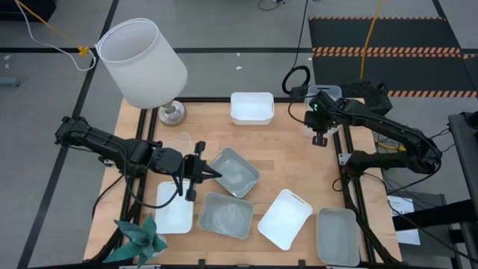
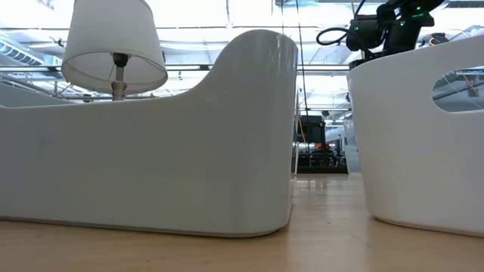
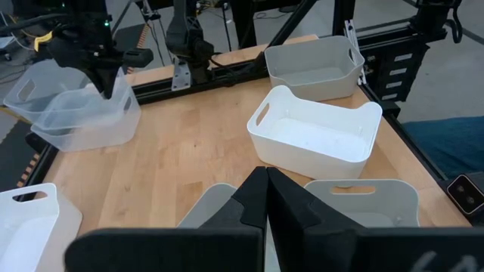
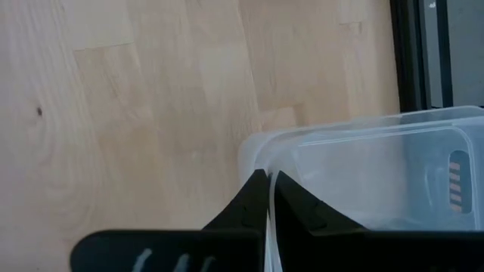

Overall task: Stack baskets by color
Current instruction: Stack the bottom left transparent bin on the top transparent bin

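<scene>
Baskets spread over the table, all empty, both grippers closed.
Left gripper (image 1: 211, 173), holding nothing, hovers beside a grey basket (image 1: 234, 172); right gripper (image 1: 320, 139), fingers closed on a clear basket's rim, hangs over clear nested baskets (image 3: 76, 113) at the far right edge; a white basket (image 1: 251, 107) sits far centre.

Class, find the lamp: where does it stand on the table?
In the high view, the lamp stands at the table's far left corner, left of a white basket on the far edge.

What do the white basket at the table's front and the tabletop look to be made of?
White basket: likely opaque moulded plastic, with a smooth, faintly glossy surface, rounded corners and cut-out handles. Tabletop: pale wood, probably butcher-block planks, judging by its visible grain and seams; matte finish.
</scene>
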`<state>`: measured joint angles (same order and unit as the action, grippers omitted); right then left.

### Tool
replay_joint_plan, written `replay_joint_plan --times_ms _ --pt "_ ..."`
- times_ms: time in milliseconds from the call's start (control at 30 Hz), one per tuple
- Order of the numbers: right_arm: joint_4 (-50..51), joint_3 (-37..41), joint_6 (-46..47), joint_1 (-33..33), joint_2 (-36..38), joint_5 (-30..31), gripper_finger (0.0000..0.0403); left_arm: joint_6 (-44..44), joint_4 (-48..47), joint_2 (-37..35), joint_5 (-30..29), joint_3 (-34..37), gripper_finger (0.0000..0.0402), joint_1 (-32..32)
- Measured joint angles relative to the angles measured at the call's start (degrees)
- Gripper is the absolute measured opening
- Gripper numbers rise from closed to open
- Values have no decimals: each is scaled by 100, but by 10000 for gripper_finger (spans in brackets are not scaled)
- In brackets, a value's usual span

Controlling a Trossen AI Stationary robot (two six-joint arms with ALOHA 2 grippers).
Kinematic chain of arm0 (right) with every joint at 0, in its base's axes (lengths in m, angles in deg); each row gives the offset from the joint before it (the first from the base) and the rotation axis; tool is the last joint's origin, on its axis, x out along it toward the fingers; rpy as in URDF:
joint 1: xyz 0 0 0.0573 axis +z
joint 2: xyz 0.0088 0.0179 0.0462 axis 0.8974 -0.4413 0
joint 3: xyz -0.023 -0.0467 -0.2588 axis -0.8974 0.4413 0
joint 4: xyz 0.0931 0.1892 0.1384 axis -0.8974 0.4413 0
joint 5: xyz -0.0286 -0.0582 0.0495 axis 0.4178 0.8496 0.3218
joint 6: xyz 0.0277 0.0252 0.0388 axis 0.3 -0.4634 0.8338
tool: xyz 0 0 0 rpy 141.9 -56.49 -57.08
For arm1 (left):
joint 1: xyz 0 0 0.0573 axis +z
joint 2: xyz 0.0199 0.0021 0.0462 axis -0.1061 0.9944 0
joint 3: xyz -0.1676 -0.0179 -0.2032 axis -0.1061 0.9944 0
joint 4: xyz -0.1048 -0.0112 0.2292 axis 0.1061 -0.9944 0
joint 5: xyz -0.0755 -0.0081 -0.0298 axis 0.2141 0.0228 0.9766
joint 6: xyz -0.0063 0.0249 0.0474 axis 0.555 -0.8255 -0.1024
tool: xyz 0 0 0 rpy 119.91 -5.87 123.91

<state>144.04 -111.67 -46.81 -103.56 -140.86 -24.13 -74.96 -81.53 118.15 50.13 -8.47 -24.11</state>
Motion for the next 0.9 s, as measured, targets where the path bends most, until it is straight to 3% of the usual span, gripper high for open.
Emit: replay_joint_plan --times_ms 567,900 --pt "33 0 29 0 0 -17 4 9 1 0 0 0 12 -1" --pt "-56 -7 31 2 0 11 86 9 1 1 0 0 12 -2"
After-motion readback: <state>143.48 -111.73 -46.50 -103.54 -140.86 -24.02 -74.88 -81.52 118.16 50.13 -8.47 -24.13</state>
